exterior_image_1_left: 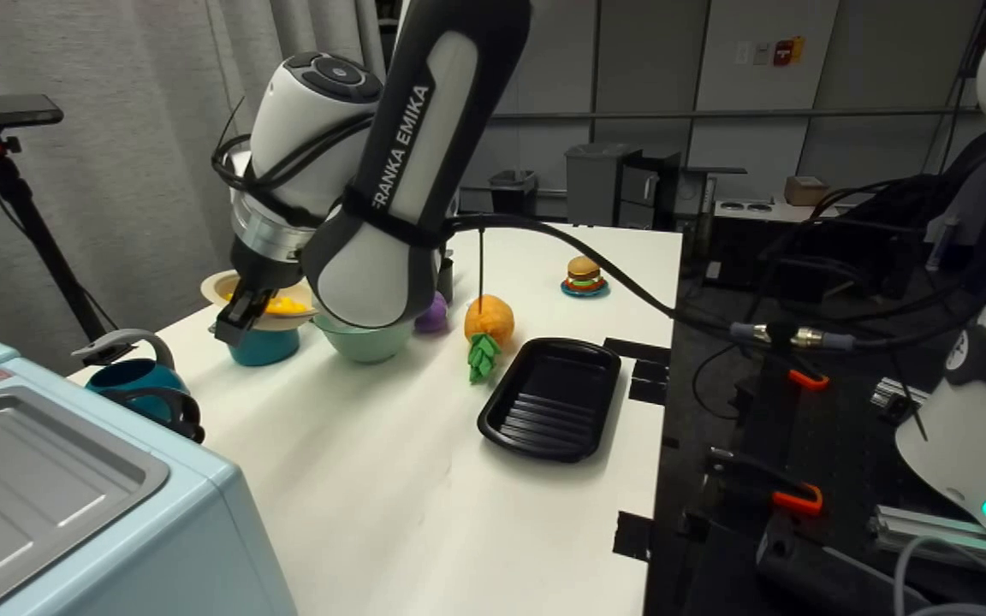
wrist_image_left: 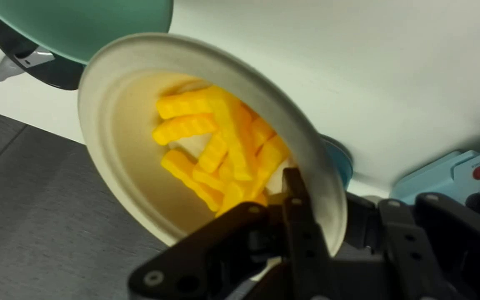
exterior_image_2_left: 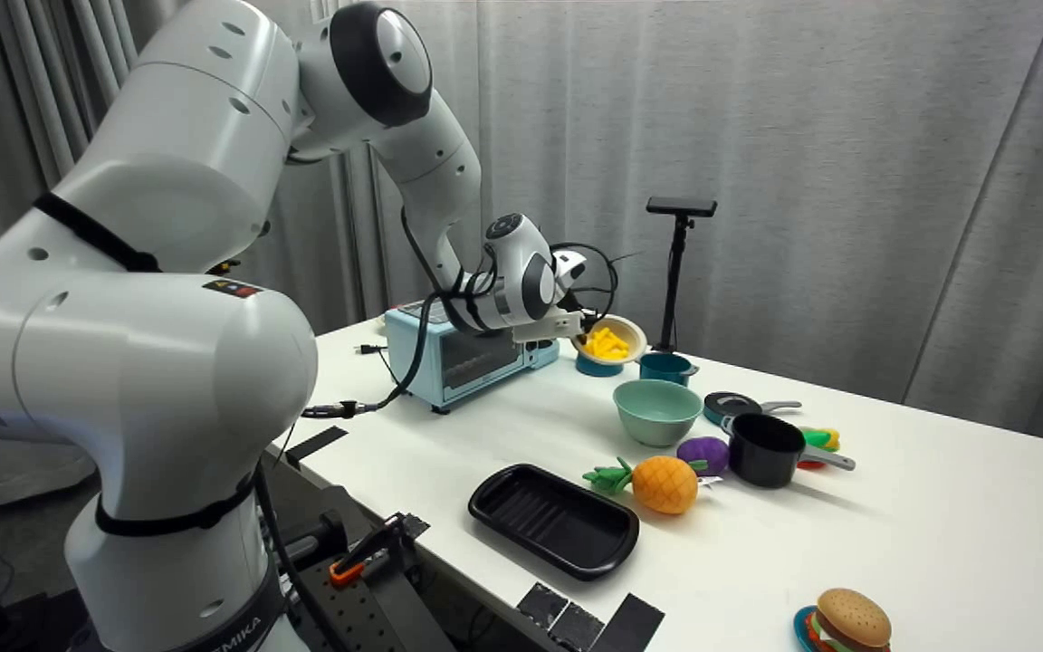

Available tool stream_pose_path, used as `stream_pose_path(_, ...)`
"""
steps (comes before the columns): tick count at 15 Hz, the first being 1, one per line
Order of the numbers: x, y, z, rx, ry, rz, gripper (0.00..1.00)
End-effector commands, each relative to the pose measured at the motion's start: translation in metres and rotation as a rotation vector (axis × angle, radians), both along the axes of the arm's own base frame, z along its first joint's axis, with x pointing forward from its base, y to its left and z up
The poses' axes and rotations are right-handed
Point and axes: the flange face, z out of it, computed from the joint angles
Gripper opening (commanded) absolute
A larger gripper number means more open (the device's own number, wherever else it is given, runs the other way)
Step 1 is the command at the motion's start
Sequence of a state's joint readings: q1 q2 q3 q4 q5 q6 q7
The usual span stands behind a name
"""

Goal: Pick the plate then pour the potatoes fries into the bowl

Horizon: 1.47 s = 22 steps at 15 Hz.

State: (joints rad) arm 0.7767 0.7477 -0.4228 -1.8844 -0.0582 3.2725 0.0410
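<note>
The cream plate (wrist_image_left: 127, 166) is held tilted in the air, and its far part overhangs the table edge in the wrist view. It also shows in both exterior views (exterior_image_1_left: 217, 291) (exterior_image_2_left: 635, 337). The yellow fries (wrist_image_left: 227, 141) lie heaped inside it; they also show in an exterior view (exterior_image_2_left: 607, 344). My gripper (wrist_image_left: 325, 191) is shut on the plate's rim, one finger inside the plate and one outside. The gripper (exterior_image_1_left: 240, 318) is dark against the plate. The mint-green bowl (exterior_image_2_left: 657, 421) stands upright on the table, beside and below the plate; its rim shows top left in the wrist view (wrist_image_left: 98, 25).
Teal pots (exterior_image_1_left: 262, 349) (exterior_image_1_left: 138, 385) stand under and beside the plate. The light-blue toaster oven (exterior_image_2_left: 476, 353) is close by. A black pot (exterior_image_2_left: 766, 453), a pan (exterior_image_2_left: 730, 406), a purple toy (exterior_image_2_left: 703, 453), a pineapple toy (exterior_image_2_left: 665, 484) and a black tray (exterior_image_2_left: 553, 521) lie around the bowl.
</note>
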Motion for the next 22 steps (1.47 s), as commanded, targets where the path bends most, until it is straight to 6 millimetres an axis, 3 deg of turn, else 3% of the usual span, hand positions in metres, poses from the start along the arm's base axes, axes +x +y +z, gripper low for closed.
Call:
stream_pose_path(1,0.007,0.002,-0.007,0.032,0.004,-0.080,0.01)
stream_pose_path(7,0.007,-0.002,-0.014,0.079,0.000,-0.193,0.01)
stream_pose_path(12,0.006,0.001,-0.017,0.081,-0.008,-0.189,0.01)
stream_pose_path(13,0.031,-0.023,0.004,0.082,0.014,-0.170,0.01)
stream_pose_path(18,0.067,-0.051,0.017,0.102,-0.002,-0.206,0.01)
stream_pose_path(22,0.081,-0.071,0.026,0.122,0.045,-0.242,0.01)
